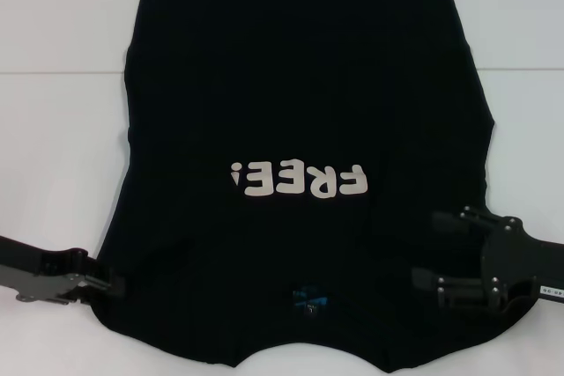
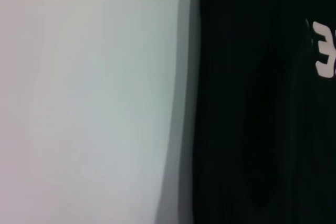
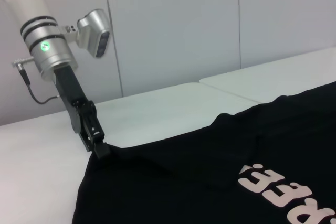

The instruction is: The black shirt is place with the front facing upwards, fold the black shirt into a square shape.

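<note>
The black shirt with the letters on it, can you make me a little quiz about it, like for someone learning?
1. True or false: the large soft black cloth shirt lies with its cream "FREE!" lettering facing up.
2. Which hand touches the shirt's edge on the robot's left side? A) left hand B) right hand
3. Fill in: the small neck label on the shirt is ____ in colour.

Key: 1 true. 2 A: the left hand sits at the shirt's edge on the white table, while the right hand is over the other side. 3 blue.
</note>
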{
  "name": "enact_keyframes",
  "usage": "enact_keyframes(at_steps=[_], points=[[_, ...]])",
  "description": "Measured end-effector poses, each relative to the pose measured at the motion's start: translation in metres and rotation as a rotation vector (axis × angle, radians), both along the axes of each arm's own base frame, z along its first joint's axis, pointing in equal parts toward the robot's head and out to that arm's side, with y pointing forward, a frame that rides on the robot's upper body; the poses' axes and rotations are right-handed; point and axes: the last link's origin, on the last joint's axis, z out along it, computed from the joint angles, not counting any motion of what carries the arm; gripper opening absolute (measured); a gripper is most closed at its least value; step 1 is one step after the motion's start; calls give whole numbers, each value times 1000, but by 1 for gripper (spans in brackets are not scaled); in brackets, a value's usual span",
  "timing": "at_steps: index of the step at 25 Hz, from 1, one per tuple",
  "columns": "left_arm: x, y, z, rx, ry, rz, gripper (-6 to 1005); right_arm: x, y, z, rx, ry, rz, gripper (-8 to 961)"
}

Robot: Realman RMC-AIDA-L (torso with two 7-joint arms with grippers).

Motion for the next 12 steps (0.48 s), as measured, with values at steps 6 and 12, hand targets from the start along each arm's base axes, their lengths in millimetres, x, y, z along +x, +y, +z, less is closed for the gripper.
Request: enact_keyframes(at_steps=[6, 12], points=[[-2, 0, 0, 17, -8, 7, 426, 1, -1, 1, 2, 7, -14, 926], [-2, -1, 0, 15, -15, -4, 220, 3, -1, 3, -2, 19, -45, 925]])
